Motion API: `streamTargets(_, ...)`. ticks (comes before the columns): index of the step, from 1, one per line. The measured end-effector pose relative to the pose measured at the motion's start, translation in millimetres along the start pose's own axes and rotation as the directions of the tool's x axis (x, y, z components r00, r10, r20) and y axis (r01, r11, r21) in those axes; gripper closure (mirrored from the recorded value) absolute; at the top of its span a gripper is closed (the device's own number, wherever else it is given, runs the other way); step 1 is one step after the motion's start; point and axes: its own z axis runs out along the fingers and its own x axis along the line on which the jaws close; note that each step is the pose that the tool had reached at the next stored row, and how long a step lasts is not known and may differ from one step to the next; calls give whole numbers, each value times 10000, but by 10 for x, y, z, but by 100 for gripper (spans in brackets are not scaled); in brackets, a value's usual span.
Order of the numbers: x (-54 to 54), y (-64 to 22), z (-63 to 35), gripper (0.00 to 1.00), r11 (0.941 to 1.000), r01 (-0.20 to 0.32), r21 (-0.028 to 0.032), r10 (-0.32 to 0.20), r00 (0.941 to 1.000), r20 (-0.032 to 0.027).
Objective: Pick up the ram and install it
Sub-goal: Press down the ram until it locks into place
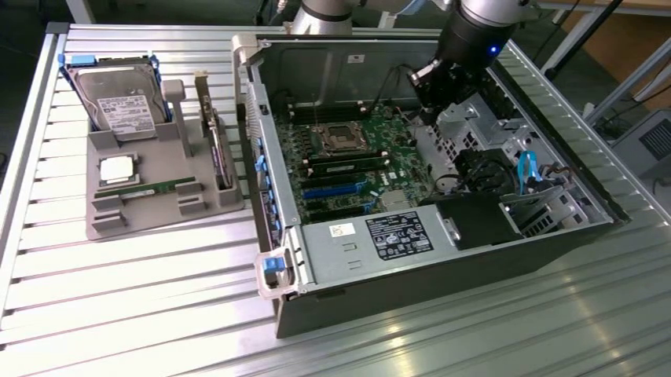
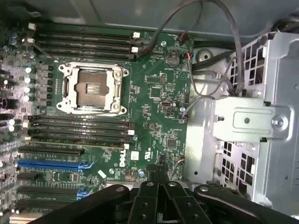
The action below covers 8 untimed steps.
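Ribbed metal counter (image 1: 126, 298) carries an open computer case (image 1: 419, 259) and, at its 9 o'clock, a grey tray (image 1: 157, 208). Ram (image 1: 157, 189) lies flat in the tray's near slot, below the silver processor (image 1: 118, 170). Farther back, pincer (image 2: 158, 175) hangs inside the case over the motherboard (image 2: 154, 93), fingers closed together, empty, touching nothing.

Ext. cam sits high, looking down at an angle on the tabletop (image 1: 126, 298) w/ my arm at 1 o'clock. My wrist cam looks straight down, close, over my pincer (image 2: 156, 175). Both share the motherboard (image 1: 351, 157) & CPU socket (image 2: 92, 88).
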Motion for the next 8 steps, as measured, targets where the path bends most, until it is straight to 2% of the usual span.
streamTargets(3,0,0,2,90,9986,-531,18,531,9986,10)
streamTargets(8,0,0,2,90,9985,-540,19,540,9985,10)
